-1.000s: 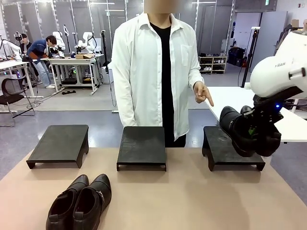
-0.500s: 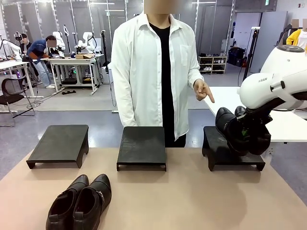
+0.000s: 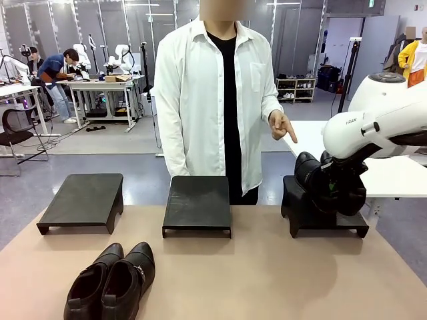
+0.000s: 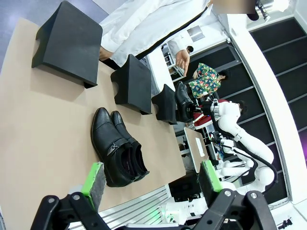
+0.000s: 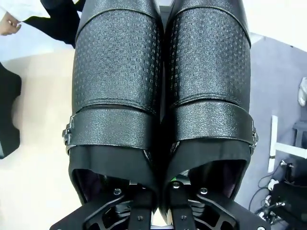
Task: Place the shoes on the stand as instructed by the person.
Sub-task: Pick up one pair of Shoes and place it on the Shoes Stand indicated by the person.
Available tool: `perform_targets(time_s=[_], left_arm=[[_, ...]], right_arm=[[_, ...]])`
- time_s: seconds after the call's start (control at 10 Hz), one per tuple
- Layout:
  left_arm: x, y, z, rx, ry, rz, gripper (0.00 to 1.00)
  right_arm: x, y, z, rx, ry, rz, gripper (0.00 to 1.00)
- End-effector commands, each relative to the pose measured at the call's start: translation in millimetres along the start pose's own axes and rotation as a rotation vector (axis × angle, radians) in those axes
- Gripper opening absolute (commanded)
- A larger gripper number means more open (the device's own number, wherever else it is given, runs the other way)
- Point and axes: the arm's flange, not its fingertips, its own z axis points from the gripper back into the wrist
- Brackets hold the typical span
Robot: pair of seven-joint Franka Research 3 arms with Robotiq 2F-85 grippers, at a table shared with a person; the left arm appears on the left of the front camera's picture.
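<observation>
One pair of glossy black shoes (image 3: pixel 325 187) hangs tilted, toes up, just over the right stand (image 3: pixel 300 217); I cannot tell if it touches the top. My right gripper (image 5: pixel 160 194) is shut on the inner walls of this pair of shoes (image 5: pixel 160 96). The person's hand (image 3: pixel 281 127) points down toward that stand. A second pair of shoes (image 3: pixel 110 283) lies on the table at the near left, also seen as the pair of shoes (image 4: pixel 117 148) in the left wrist view. My left gripper (image 4: pixel 151 176) hovers open off to the near side of that pair, nothing between its fingers.
The middle stand (image 3: pixel 197 203) and left stand (image 3: pixel 83 200) are bare along the far edge of the tan table (image 3: pixel 267 280). The person stands right behind the middle stand. A white table (image 3: pixel 393 173) sits behind my right arm.
My right arm has carried its pair of shoes left and down, from beside the right stand to just over its top. The person's pointing hand and the other pair have not moved.
</observation>
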Motion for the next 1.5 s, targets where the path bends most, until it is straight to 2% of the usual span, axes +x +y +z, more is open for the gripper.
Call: perform_targets(time_s=[0.0,0.5,1.1,1.3,1.4], left_arm=[[0.0,-0.8,0.4,-0.007,0.001,-0.006,1.00],[0.0,-0.8,0.4,-0.007,0.001,-0.006,1.00],[0.0,-0.8,0.4,-0.007,0.001,-0.006,1.00],[0.0,-0.8,0.4,-0.007,0.001,-0.006,1.00],[0.0,-0.8,0.4,-0.007,0.001,-0.006,1.00]], right_arm=[[15.0,9.0,-4.2,-0.040,-0.049,-0.038,0.08],[15.8,15.4,-26.8,-0.038,-0.072,-0.064,0.08],[16.2,13.0,-42.8,-0.037,-0.051,-0.099,0.08],[17.0,13.1,-43.9,-0.038,-0.069,-0.100,0.22],[17.5,15.3,-45.6,-0.036,-0.067,-0.095,0.37]])
